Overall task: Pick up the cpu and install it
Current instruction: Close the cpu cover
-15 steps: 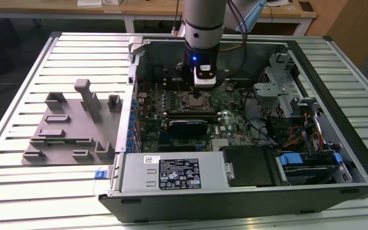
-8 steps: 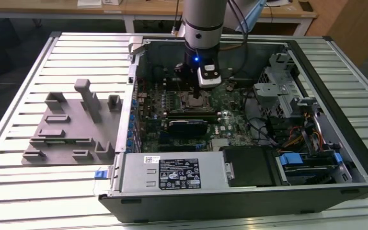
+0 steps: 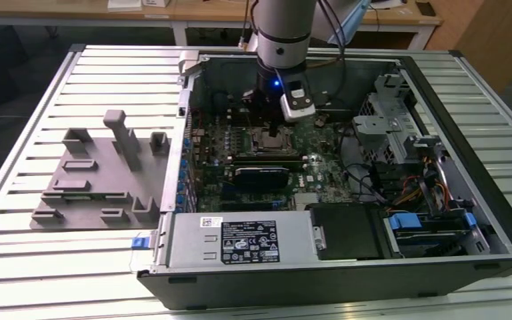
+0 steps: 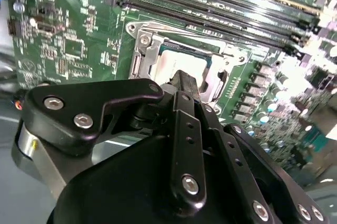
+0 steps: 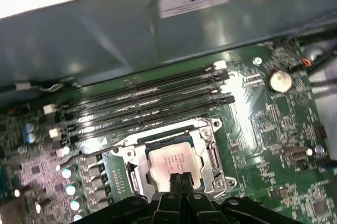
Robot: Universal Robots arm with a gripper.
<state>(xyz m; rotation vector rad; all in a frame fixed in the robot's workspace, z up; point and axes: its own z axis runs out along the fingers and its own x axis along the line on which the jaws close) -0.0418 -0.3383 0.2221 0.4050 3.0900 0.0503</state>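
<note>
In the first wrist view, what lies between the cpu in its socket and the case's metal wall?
Long black memory slots run side by side on the green motherboard between the cpu and the case wall, in the first wrist view.

Exterior view's looking down from up high at the whole open black computer case [image 3: 327,287]. Both wrist views are peering closely at the green motherboard [image 4: 79,50] [image 5: 274,119], sharing its silver socket frame [image 4: 145,58] [image 5: 210,155].
</note>
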